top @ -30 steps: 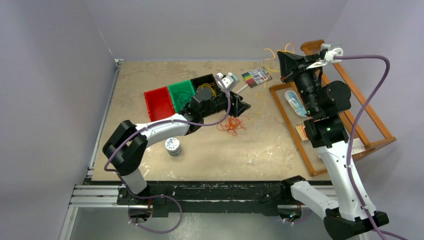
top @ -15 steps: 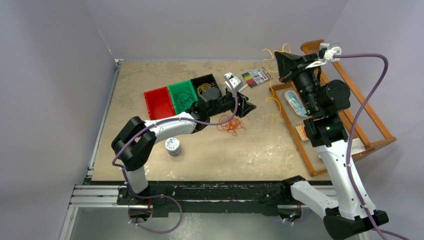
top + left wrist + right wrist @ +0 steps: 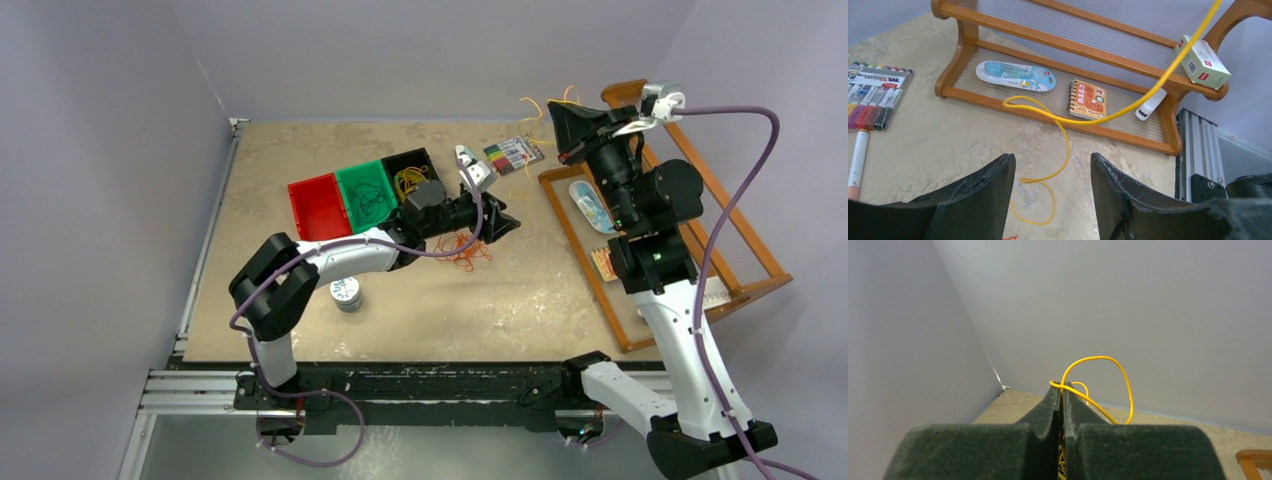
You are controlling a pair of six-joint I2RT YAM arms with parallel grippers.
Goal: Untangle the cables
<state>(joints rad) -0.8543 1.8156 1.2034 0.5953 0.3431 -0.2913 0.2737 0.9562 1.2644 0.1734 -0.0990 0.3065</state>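
- Right wrist view: the right jaws are pressed shut on the yellow cable, with a loop arching just above their tips.
- The left jaws stand open and empty. That strand hangs ahead of their gap, untouched, in front of the wooden rack.
- Beneath the left jaws, the orange-red bundle lies on the counter.
- Risk: so thin a strand may slip from the pinch, or snag the rack if pulled taut. A low close could catch the orange-red bundle instead.

Chinese characters on orange notebook, barcode on small box
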